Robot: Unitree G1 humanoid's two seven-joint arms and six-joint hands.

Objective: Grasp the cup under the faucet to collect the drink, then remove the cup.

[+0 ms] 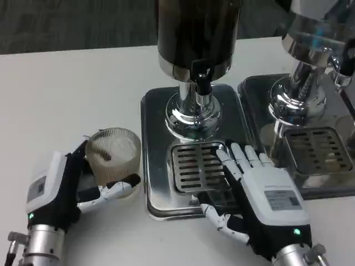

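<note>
A clear ribbed cup (pixel 115 154) stands on the white table left of the dispenser's steel base (pixel 155 111). My left hand (pixel 72 185) wraps around it, thumb and fingers on its sides. The dark drink dispenser (pixel 197 33) rises at centre, its black faucet (pixel 203 82) over the slotted drip grate (pixel 194 166). No cup stands on the grate. My right hand (pixel 255 185) lies flat on the right part of the grate, fingers stretched out and holding nothing.
A second dispenser (pixel 316 50) with its own steel base and drip grate (pixel 319 149) stands at the right. White table (pixel 66 100) stretches to the left and back of the cup.
</note>
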